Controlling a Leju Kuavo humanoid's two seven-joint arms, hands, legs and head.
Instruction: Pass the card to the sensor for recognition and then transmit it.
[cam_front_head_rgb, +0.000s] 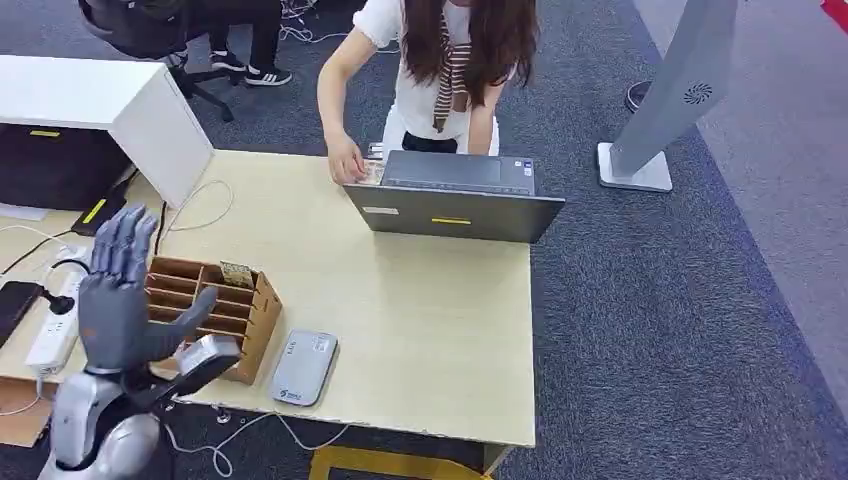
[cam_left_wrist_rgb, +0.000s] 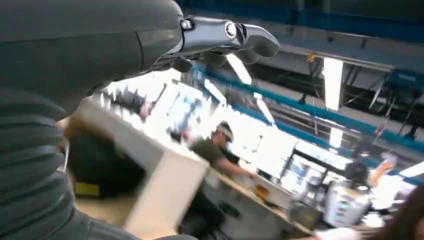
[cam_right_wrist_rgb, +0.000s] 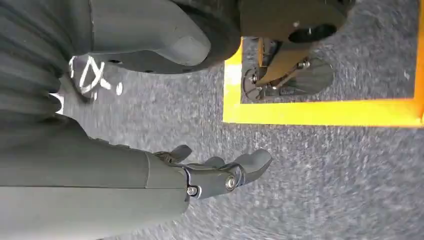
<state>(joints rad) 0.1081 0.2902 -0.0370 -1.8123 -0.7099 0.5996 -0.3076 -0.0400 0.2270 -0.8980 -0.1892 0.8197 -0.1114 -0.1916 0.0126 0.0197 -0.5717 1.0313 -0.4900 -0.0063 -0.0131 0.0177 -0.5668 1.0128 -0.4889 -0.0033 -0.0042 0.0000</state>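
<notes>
Office table (cam_front_head_rgb: 400, 300), lower left of frame: left hand (cam_front_head_rgb: 120, 295) raised, fingers (cam_front_head_rgb: 122, 240) spread and empty; card (cam_front_head_rgb: 237, 273) sits in the wooden organizer (cam_front_head_rgb: 215, 310), sensor (cam_front_head_rgb: 303, 367) untouched. Right hand (cam_right_wrist_rgb: 215, 172) hangs empty, fingers loose. Looks barely started.

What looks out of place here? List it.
Little stands out. The card pokes up from the wooden organizer instead of lying in a slot. The left hand is raised, open and holding nothing. The gray reader lies flat near the table's front edge.
</notes>
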